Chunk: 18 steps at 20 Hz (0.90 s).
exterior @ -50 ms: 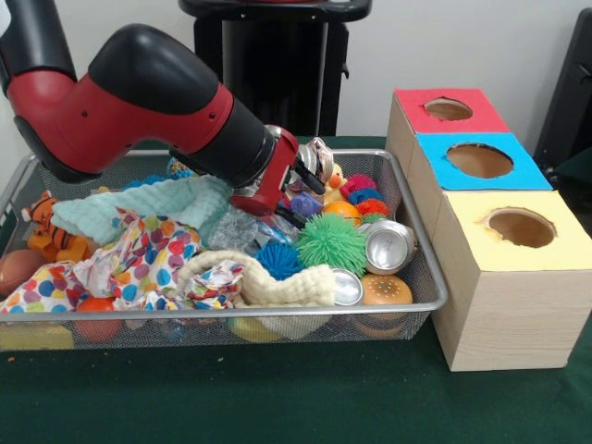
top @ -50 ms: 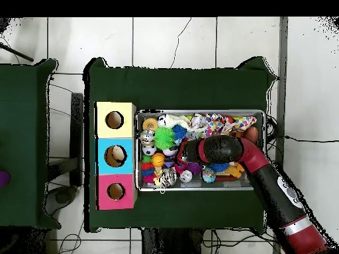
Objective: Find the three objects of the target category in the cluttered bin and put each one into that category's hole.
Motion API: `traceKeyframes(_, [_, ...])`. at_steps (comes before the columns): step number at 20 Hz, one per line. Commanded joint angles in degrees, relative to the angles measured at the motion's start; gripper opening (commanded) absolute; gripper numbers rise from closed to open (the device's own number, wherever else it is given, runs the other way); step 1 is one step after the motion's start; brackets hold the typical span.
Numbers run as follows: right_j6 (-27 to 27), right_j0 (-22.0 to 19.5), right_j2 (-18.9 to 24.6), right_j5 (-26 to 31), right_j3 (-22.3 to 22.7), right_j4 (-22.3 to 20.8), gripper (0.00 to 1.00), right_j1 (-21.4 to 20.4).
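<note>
I am seeing the red and black arm [exterior @ -50 ms: 157, 102] reaching down from the upper left into the wire bin [exterior @ -50 ms: 421, 254], its wrist angling toward the bin's middle. I can see that the jaws are parted. The bin is holding a green spiky ball [exterior @ -50 ms: 331, 242], a blue spiky ball [exterior @ -50 ms: 279, 260], metal cups [exterior @ -50 ms: 388, 246] and a dotted cloth [exterior @ -50 ms: 139, 264]. Just right of it, three boxes with holes are standing: red [exterior @ -50 ms: 448, 109], blue [exterior @ -50 ms: 478, 160], yellow [exterior @ -50 ms: 521, 227]. The surface [exterior @ -50 ms: 277, 398] is wearing dark green cloth; pale tiled floor [top @ -50 ms: 172, 40] is surrounding it.
</note>
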Motion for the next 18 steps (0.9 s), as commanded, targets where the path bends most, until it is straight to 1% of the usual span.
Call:
traceKeyframes(1, [-18.2, 0.3, -2.1, 8.3, -9.1, 0.8, 1.0, -1.9])
traceKeyframes(5, [-17.3, -0.4, -1.5, 10.4, -7.5, 2.4, 1.0, -3.5])
traceKeyframes(9, [-17.4, -0.4, -1.3, 11.0, -6.8, 2.1, 1.0, -4.8])
traceKeyframes(12, [-16.1, -0.4, -0.8, 11.7, -5.8, 2.9, 1.0, -6.1])
traceKeyframes(18, [-13.9, 0.8, 0.1, 13.2, -5.1, 4.3, 1.0, -9.0])
